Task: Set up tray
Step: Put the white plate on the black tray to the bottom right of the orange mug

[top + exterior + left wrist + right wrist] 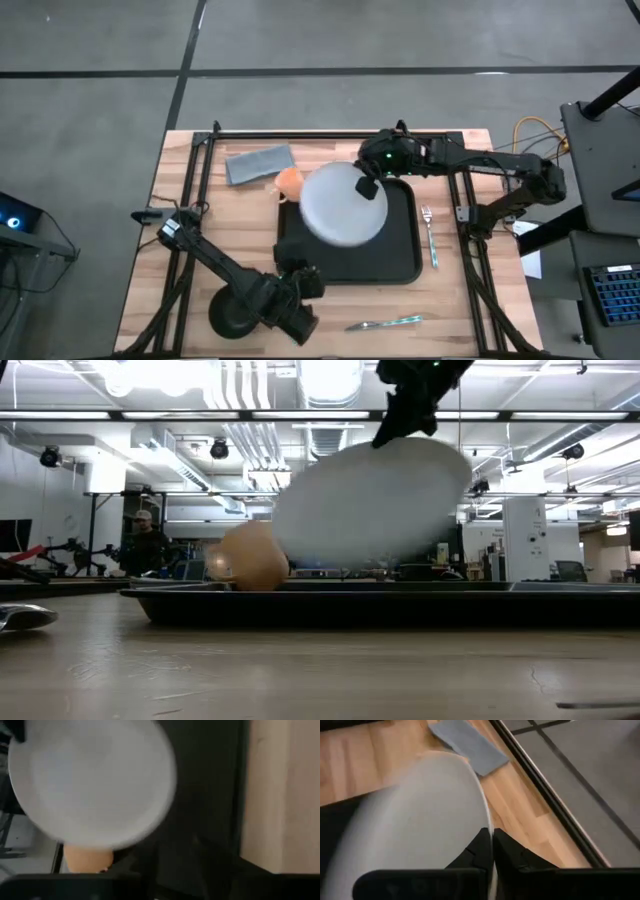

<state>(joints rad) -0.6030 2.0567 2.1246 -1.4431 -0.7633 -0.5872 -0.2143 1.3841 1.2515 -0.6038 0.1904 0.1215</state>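
Black tray [400,268] flat, long axis seemingly front-to-back, white plate [342,205] tilted above

Bright overhead ceiling lights [330,380]; the white plate [372,502] is motion-blurred.

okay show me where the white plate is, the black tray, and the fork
white plate [343,205]: high view, middle of the plate's face.
black tray [398,262]: high view, bare floor near its right corner.
fork [430,236]: high view, on the handle, beside the tray's right rim.
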